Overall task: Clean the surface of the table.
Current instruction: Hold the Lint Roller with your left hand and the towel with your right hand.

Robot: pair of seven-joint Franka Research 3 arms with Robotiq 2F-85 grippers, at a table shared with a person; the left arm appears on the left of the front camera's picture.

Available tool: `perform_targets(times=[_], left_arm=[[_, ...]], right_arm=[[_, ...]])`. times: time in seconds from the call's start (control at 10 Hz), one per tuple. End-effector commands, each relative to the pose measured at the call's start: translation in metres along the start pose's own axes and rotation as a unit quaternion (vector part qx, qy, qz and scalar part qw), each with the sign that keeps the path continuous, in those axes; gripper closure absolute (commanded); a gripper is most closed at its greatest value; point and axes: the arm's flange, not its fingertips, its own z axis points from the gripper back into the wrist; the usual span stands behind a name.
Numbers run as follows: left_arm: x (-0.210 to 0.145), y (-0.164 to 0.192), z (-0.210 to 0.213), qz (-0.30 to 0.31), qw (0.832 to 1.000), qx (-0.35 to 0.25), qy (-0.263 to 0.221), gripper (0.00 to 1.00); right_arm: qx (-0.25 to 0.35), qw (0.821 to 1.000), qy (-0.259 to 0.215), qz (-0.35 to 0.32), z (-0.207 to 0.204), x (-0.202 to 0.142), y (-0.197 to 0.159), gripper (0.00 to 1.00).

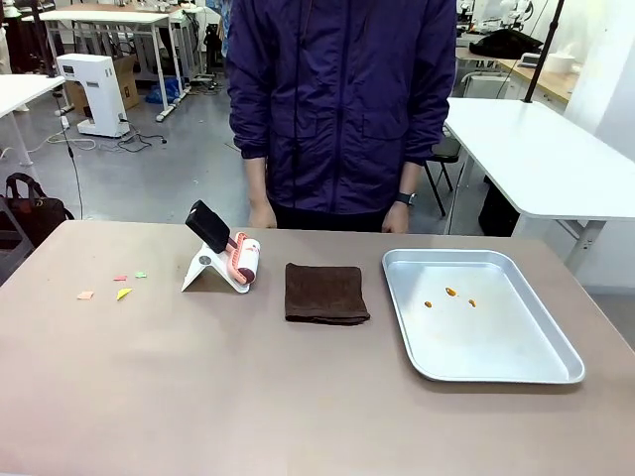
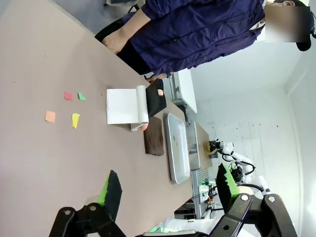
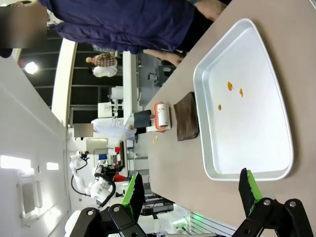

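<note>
Left gripper and right gripper spread wide, empty, over table, paper scraps beside lint roller

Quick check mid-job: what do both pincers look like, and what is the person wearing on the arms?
Both the left pincer and the right pincer have black jointed fingers with bright green pads. The person's sleeves are dark blue-purple jacket fabric, and a dark watch sits on one wrist.
</note>
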Motion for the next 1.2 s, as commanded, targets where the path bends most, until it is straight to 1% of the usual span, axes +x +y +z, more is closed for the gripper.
perform_targets(times=[0.0, 0.1, 0.2, 0.4, 0.5, 0.6, 0.7, 0.8, 0.9, 1.0, 1.1], left_arm=[[0.0, 0.0, 0.0, 0.0, 1.0, 0.0, 0.0, 0.0], [0.008, -0.007, -0.001, -0.016, 1.0, 0.005, 0.003, 0.0], [0.021, -0.025, -0.013, -0.032, 0.999, 0.013, 0.018, 0.0], [0.043, -0.068, -0.055, -0.06, 0.996, 0.015, 0.065, 0.0], [0.055, -0.087, -0.089, -0.077, 0.99, 0.018, 0.115, 0.0], [0.06, -0.096, -0.113, -0.084, 0.985, 0.021, 0.146, 0.0], [0.063, -0.105, -0.136, -0.091, 0.982, 0.029, 0.162, 0.0], [0.065, -0.111, -0.161, -0.104, 0.974, 0.043, 0.197, 0.0], [0.064, -0.113, -0.187, -0.112, 0.963, 0.067, 0.234, 0.0], [0.064, -0.111, -0.205, -0.113, 0.955, 0.082, 0.261, 0.0], [0.066, -0.105, -0.22, -0.108, 0.95, 0.093, 0.277, 0.0]], right_arm=[[0.0, 1.0, 0.0, 0.0, 0.0, 0.0, 0.0, 0.0], [-0.023, 0.999, -0.007, 0.034, -0.006, -0.004, 0.01, 0.0], [-0.057, 0.997, -0.006, 0.057, -0.019, -0.008, 0.03, 0.0], [-0.109, 0.983, 0.032, 0.145, -0.063, -0.009, 0.079, 0.0], [-0.137, 0.97, 0.065, 0.192, -0.096, -0.008, 0.105, 0.0], [-0.148, 0.959, 0.087, 0.227, -0.126, -0.006, 0.126, 0.0], [-0.153, 0.95, 0.104, 0.25, -0.156, -0.007, 0.146, 0.0], [-0.166, 0.945, 0.105, 0.261, -0.19, -0.009, 0.164, 0.0], [-0.193, 0.938, 0.103, 0.267, -0.232, -0.017, 0.181, 0.0], [-0.21, 0.935, 0.117, 0.262, -0.268, -0.028, 0.194, 0.0], [-0.225, 0.937, 0.12, 0.238, -0.304, -0.039, 0.204, 0.0]])
